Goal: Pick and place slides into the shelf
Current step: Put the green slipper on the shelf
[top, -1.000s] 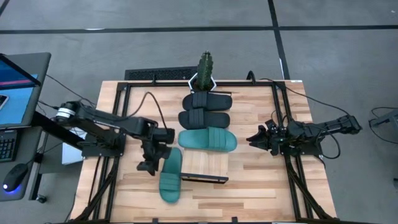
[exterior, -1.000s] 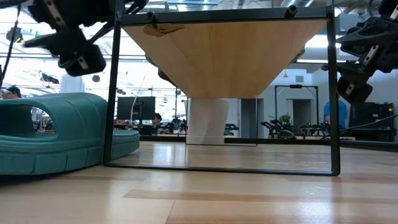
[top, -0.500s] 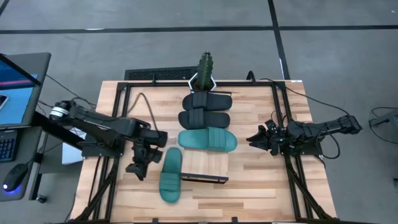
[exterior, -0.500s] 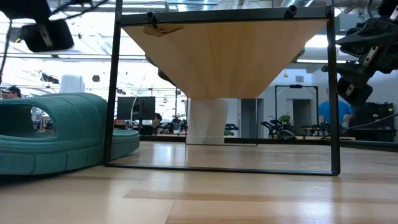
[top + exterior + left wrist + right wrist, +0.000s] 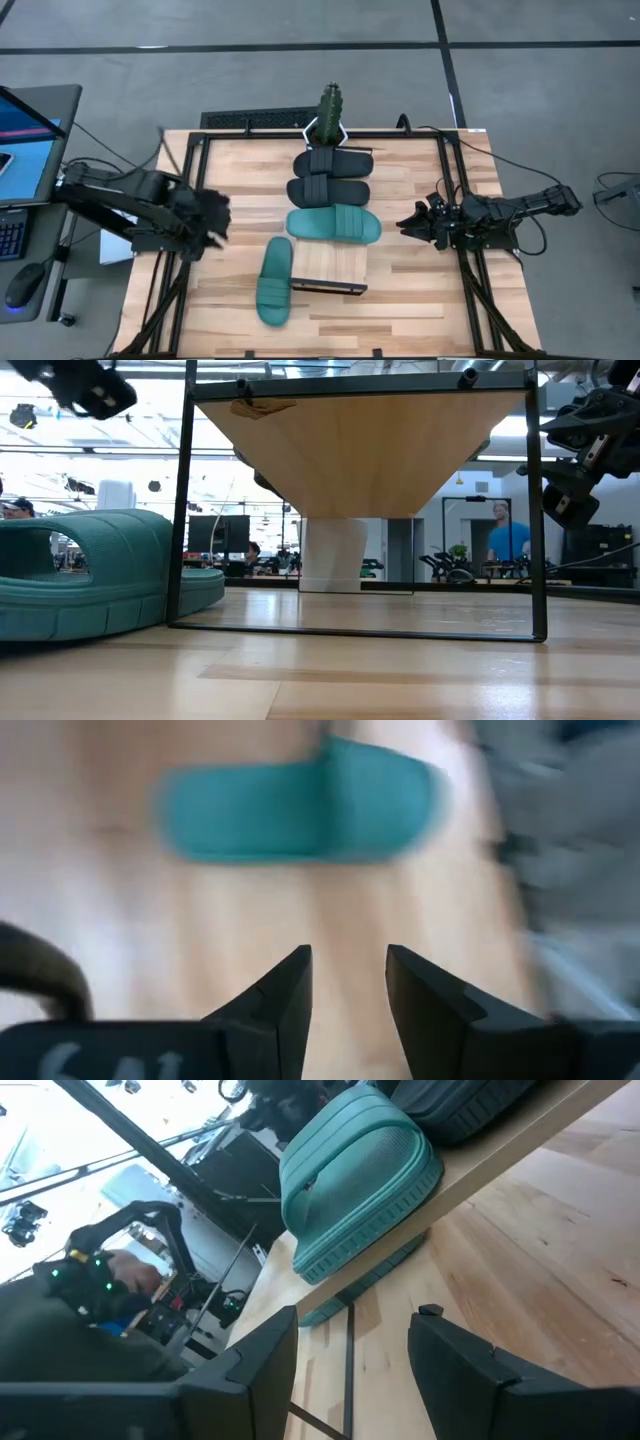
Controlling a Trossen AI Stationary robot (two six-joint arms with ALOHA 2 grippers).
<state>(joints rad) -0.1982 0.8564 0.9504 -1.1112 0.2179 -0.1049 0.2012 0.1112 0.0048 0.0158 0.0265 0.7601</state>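
Shelf carried three slides; fourth, a teal slide, lay off it on the tabletop. Left gripper hung empty, fingers apart, slide ahead. Right gripper likewise parted (idle). Judged between picks; next: regrasp slide.

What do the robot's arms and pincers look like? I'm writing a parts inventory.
Both arms are dark and jointed, with black cables trailing along them. The left pincer has two black wedge-shaped fingers above pale lettering on its body. The right pincer has two broad, flat black fingers.
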